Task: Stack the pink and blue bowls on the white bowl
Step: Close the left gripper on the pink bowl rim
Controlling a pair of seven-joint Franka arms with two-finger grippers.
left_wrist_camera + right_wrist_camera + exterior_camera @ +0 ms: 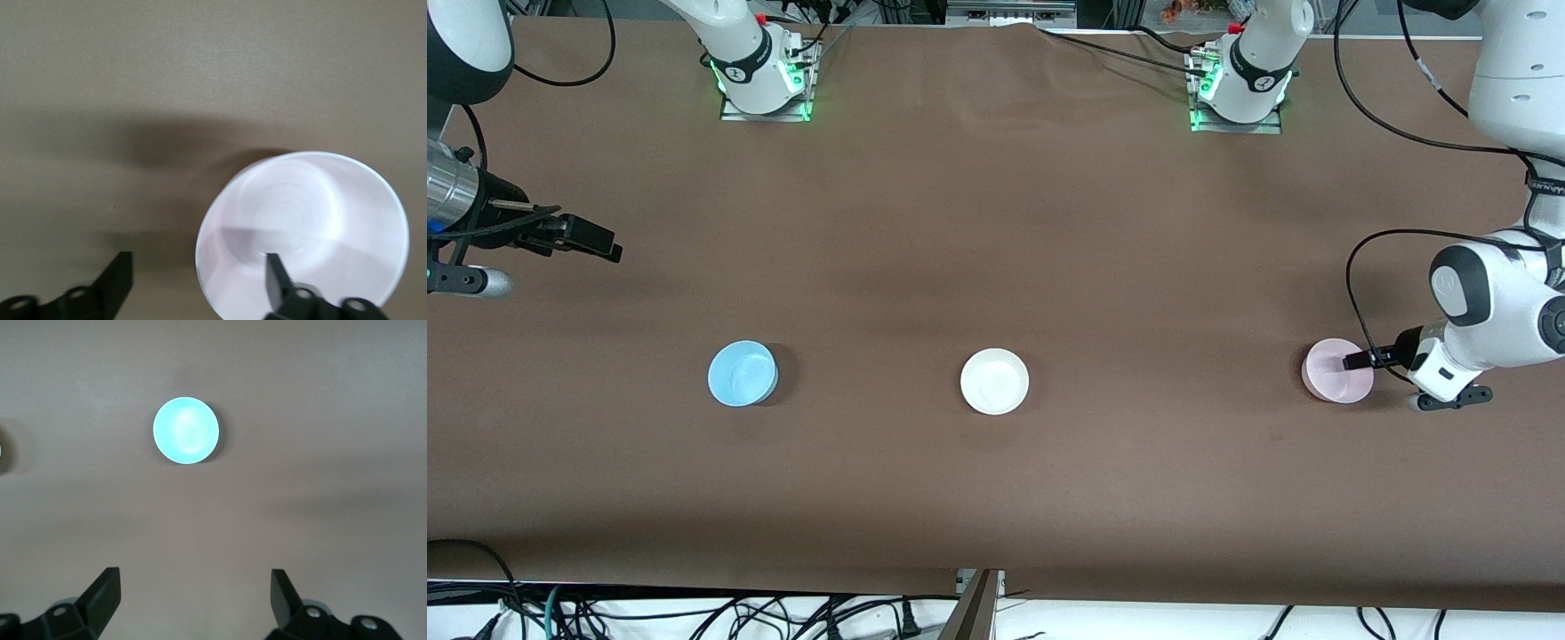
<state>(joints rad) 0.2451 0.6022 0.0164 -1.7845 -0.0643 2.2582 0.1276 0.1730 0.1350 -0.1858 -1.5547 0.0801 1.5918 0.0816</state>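
Pink bowl (1336, 383), at the left arm's end of the table, is straddled at its rim by the open left gripper (1356, 362); a firm, level pinch is advised. Right gripper (596, 244) is held wide open, empty, waiting.

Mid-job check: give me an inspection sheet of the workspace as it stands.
Surface: brown table, flat.
Job's things: blue bowl, white bowl and pink bowl in one row, apart, none stacked; white in the middle.
Clutter: nothing seen.
End effectors: left end effector straddles the pink bowl's rim, one finger inside, jaws not closed on it. Right end effector open, waiting above the table at the right arm's end.
Cables: black cables hang from the arms.
Surroundings: tangled wires along the table's front edge.
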